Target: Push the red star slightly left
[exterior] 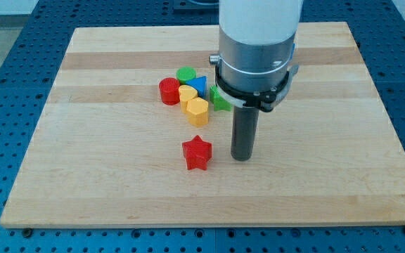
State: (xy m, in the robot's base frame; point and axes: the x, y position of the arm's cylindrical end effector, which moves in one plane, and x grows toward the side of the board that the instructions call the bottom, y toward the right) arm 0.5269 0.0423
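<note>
The red star (197,153) lies on the wooden board (104,169), below the middle. My tip (242,159) stands on the board just to the star's right, a small gap apart from it. The rod hangs from the white and grey arm end (255,49) at the view's top middle.
A cluster of blocks sits above the star: a red cylinder (169,91), a green cylinder (185,74), a blue triangle (200,86), a yellow heart (187,93), a yellow hexagon (197,110), and a green block (221,100) partly hidden behind the arm.
</note>
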